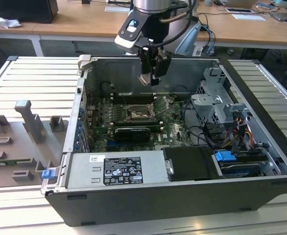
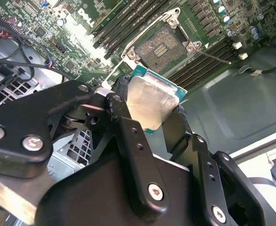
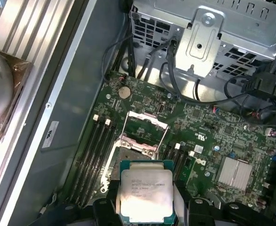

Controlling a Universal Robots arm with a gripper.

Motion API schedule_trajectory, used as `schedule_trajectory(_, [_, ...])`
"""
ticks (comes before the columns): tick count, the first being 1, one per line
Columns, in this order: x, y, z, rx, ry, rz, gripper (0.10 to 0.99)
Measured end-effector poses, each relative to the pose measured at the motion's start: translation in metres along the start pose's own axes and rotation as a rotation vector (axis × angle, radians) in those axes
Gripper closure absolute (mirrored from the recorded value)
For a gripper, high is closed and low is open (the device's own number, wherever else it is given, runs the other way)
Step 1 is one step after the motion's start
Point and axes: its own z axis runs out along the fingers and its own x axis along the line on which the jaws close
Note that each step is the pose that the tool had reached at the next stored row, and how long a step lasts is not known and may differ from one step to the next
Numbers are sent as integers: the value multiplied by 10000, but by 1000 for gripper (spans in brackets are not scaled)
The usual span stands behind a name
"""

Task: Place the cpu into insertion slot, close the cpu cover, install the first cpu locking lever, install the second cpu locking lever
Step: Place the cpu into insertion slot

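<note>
one cpu gripped above the open socket

your gripper [image 1: 150, 74] is closed on the cpu [image 1: 145, 79], with a black finger [image 2: 120, 101] pressed to each of two opposite edges. in the second wrist view you see the chip's pale silver face [image 2: 149, 101] and its green rim tilted between the fingers; in the first wrist view the cpu [image 3: 146, 190] sits flat to the camera, its printed face up.

the chip hangs in the air inside the computer case [image 1: 133, 196], clear of the motherboard [image 1: 99, 122]. the insertion slot [image 1: 136, 115] lies below it and holds no chip: in the second wrist view you look straight into its dark contact field [image 2: 163, 47]. the cpu cover [image 1: 163, 103] stands raised off the socket, and in the first wrist view its shiny frame [image 3: 145, 123] leans away from the slot [image 3: 128, 157]. a thin locking lever [image 2: 215, 57] is swung out across the memory slots [image 2: 201, 63] beside the socket.
</note>
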Motion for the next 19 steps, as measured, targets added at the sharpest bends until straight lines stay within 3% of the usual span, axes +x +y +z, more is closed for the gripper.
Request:
schedule_trajectory(7, [-2, -7, 84, -29, -126, 1463, 549])
schedule_trajectory(11, [-1, -18, 187, -24, -136, 1598, 549])
schedule_trajectory(13, [0, -23, 272, -37, -187, 2185, 549])
schedule_trajectory(19, [-1, -28, 324, -42, -218, 2529, 549])
